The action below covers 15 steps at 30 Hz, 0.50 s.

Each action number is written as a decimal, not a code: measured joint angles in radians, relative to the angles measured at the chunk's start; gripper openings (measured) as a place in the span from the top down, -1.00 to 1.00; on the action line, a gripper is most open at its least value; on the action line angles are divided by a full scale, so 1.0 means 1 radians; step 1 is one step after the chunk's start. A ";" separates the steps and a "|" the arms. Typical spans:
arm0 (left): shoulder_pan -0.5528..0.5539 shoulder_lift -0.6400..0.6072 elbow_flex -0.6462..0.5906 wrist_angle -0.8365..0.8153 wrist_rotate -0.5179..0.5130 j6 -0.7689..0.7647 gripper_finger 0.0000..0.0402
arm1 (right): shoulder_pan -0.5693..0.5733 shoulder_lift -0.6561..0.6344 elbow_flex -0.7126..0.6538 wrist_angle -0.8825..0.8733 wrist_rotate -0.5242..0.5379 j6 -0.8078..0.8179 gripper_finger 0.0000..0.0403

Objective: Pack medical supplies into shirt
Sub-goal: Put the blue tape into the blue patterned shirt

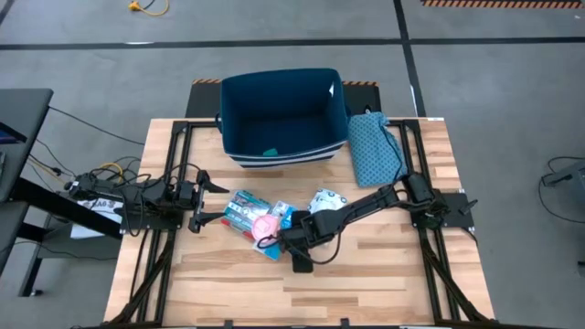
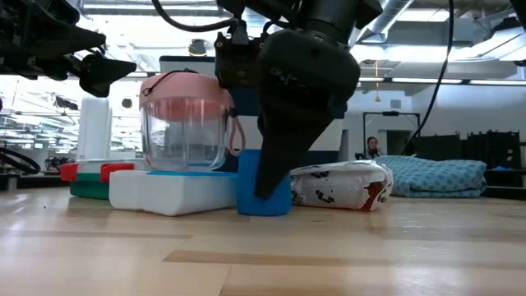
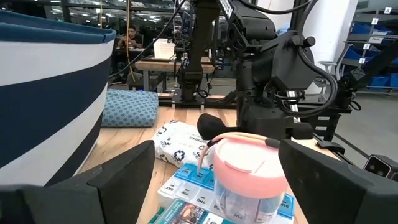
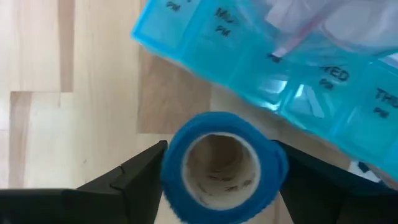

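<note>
The supplies lie mid-table: a flat blue-white-red box (image 1: 240, 211), a clear round container with a pink lid (image 1: 266, 225) standing on a blue pill organiser (image 4: 292, 74), and a white printed pouch (image 1: 327, 201). A blue tape roll (image 4: 217, 165) stands on end on the wood just near of them. My right gripper (image 1: 297, 249) reaches in from the right and is closing on this roll. My left gripper (image 1: 207, 197) hovers open at the left of the pile, pointing at the pink-lidded container (image 3: 249, 174). A teal patterned cloth (image 1: 373, 146) lies folded at the far right. My right gripper (image 4: 217, 186) has the blue tape roll between its two fingers, not yet gripped, one on each side of the roll's outer wall (image 4: 171, 165). The fingers come from above, pointing down. The roll is upright, its open core facing up and its lower end (image 2: 263, 207) on the table.
A dark blue bin (image 1: 281, 119) with a small teal item inside stands at the far middle. The pill organiser's edge lies right beside the roll. Bare wood (image 1: 366, 283) stretches along the near side. A person (image 2: 374, 148) sits in the room beyond the table.
</note>
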 joint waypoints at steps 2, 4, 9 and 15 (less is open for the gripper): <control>0.000 0.000 0.000 0.000 0.000 0.000 -0.66 | -0.006 0.000 0.000 0.000 0.001 0.013 -0.24; 0.000 0.000 0.000 0.000 0.000 0.000 -0.66 | -0.013 -0.001 0.000 -0.006 -0.011 0.016 -0.13; 0.000 0.000 0.000 0.000 0.000 0.000 -0.66 | -0.014 -0.002 0.000 -0.019 -0.019 0.023 0.22; 0.000 0.000 0.000 0.000 0.000 0.000 -0.66 | -0.012 -0.003 0.001 -0.030 -0.065 0.043 0.36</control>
